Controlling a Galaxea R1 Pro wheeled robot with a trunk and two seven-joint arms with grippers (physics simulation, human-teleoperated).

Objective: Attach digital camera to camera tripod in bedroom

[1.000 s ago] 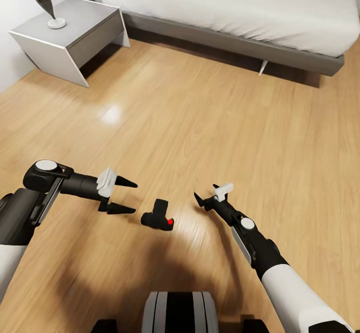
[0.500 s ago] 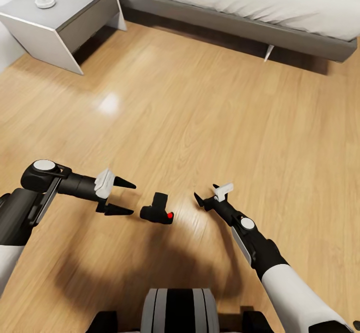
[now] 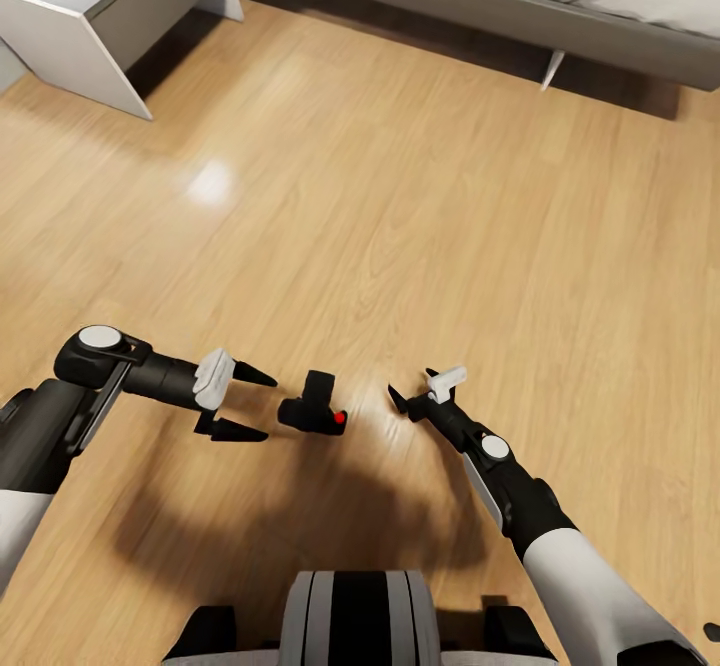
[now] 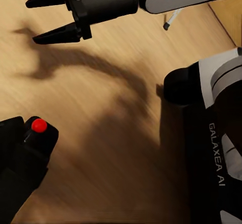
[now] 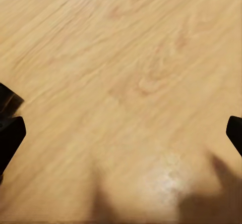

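Note:
The digital camera [image 3: 312, 411], small and black with a red button, lies on the wood floor between my two grippers. My left gripper [image 3: 270, 409] hovers just left of it, open, its black fingertips a short gap from the body. In the left wrist view the digital camera [image 4: 22, 161] sits close by, red button facing up, with my right gripper [image 4: 48, 17] beyond it. My right gripper [image 3: 410, 386] is open to the right of the camera, with nothing between its fingers [image 5: 11, 135]. A leg tip of the camera tripod shows beyond my right arm.
A grey bed frame [image 3: 480, 6] runs along the far side, with a grey nightstand [image 3: 100, 11] at the far left. Bare plank floor lies between them and me. My own base [image 3: 355, 616] is at the near edge.
The whole view has shifted: bed and nightstand slid toward the far edge of the picture. The left gripper sits slightly lower beside the digital camera. The camera has slid up the picture a little; the right gripper holds its place.

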